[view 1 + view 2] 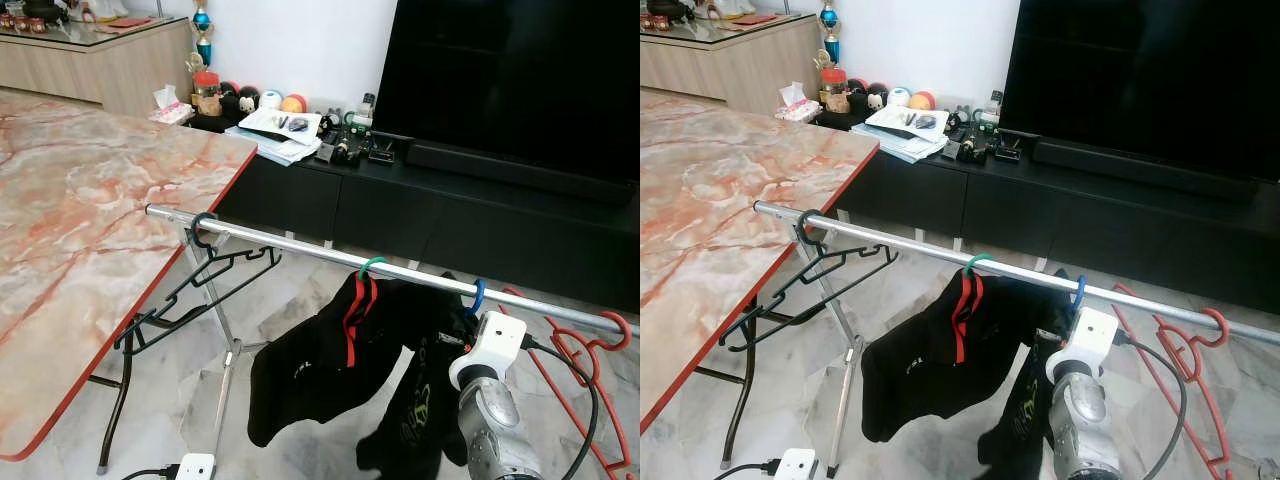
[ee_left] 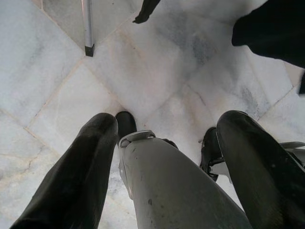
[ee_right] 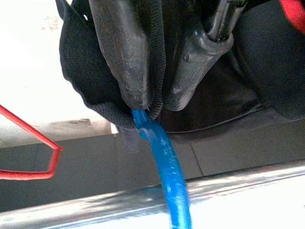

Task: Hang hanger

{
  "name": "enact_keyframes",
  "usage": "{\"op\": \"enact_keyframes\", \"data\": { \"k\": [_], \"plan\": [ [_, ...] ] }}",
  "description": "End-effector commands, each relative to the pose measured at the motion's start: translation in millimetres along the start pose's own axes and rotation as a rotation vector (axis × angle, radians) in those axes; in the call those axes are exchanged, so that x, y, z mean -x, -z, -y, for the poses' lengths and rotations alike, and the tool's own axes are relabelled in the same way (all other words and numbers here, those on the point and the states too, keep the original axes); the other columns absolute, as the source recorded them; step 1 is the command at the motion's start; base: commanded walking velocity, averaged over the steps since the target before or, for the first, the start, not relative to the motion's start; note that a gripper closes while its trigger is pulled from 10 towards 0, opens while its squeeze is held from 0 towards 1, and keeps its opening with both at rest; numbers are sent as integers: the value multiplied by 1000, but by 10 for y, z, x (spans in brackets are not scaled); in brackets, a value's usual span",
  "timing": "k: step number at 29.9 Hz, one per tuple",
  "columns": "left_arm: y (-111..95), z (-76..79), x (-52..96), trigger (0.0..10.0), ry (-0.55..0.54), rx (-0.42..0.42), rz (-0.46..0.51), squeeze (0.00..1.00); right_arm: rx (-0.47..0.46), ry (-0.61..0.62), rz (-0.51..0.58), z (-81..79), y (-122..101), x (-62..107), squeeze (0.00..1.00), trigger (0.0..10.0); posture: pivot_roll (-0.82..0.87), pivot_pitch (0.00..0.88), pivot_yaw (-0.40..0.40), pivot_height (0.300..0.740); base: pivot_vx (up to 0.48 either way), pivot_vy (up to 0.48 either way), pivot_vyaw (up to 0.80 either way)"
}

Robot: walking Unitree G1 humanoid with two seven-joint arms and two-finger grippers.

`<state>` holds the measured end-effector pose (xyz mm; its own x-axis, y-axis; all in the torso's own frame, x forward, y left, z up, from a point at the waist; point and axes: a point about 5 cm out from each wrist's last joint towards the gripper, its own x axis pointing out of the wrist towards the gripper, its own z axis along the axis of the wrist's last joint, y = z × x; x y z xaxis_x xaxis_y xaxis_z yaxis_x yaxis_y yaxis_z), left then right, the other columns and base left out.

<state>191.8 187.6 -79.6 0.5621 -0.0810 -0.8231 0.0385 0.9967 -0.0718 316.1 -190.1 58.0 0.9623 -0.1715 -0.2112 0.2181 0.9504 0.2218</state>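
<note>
We see the right gripper (image 3: 152, 100) raised at lower right of the head views, its fingers (image 3: 121, 52) pinched narrow on the neck of a blue plastic hanger (image 3: 167, 176) with black cloth bunched between them. The hanger's blue hook (image 1: 478, 296) sits over the long silver metal rail (image 1: 300, 246) at right of centre, and a black garment (image 1: 420, 400) hangs below it.

Just left on the rail hangs a green-hooked hanger (image 1: 371, 265) carrying a black shirt with red trim (image 1: 330, 365); an empty black wire hanger (image 1: 195, 285) is near the rail's left end, a red wire hanger (image 1: 585, 370) at the far right. A marbled pink desk (image 1: 80, 230) fills the left side.

The left gripper (image 2: 167, 157) hangs idle, spread wide, pointing at the white marble floor (image 2: 157, 76).

We judge the hanging step nearly done: the hook appears seated. The next move calls for parting the fingers cleanly, freeing the trapped cloth, then drawing back without dragging the hook off.
</note>
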Motion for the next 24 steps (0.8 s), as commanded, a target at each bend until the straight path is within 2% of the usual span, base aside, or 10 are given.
{"op": "enact_keyframes", "data": {
  "k": [1, 10, 15, 18, 24],
  "plan": [
    [22, 4, 0, 10000, 6, -15, -17, 0, -4, 47, -4, 89, 12, 19, 0, 10000, 103, 0, -79, 740, 0, 0, 0],
    [23, 8, 0, 10000, 11, -21, -23, 0, 7, 56, -31, 93, 87, 109, 0, 10000, 99, 0, -82, 740, 0, 0, 0],
    [22, 12, -1, 10000, 14, -22, -23, 0, 73, 21, -101, 69, 182, 113, 0, 10000, 100, 0, -84, 740, 0, 0, 0],
    [21, 14, -1, 10000, 15, -21, -21, 0, 147, -33, -160, 19, 267, 119, 0, 10000, 103, 0, -86, 740, 0, 0, 0],
    [24, 12, -1, 10000, 14, -21, -22, 0, 140, -72, -110, -34, 205, 122, 0, 10000, 103, 0, -85, 740, 0, 0, 0]
  ]
}}
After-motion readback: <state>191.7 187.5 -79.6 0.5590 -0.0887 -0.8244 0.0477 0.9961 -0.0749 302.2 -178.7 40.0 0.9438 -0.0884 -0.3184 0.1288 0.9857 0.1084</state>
